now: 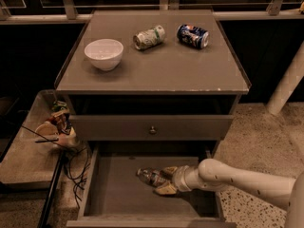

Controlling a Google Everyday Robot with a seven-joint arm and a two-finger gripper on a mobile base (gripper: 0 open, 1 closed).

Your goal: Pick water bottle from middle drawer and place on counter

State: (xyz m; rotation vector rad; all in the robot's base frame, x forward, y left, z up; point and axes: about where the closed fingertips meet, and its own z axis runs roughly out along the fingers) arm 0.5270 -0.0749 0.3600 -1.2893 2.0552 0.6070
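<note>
My gripper (164, 180) is down in the open middle drawer (118, 191), reaching in from the right, jaws spread on either side of the water bottle's (148, 175) near end; I can't tell if they touch it. Bottle lies on its side on the drawer floor. The counter (166, 68) holds a white bowl (104, 54) and two cans.

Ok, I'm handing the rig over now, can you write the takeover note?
The gripper is open, low inside the middle drawer, fingers straddling one end of the water bottle.
The bottle lies on its side on the drawer floor, not lifted.
The counter holds a white bowl, green-white can and blue can.
Done: drawer open, gripper at bottle.
Left: grip, lift, place on counter.
</note>
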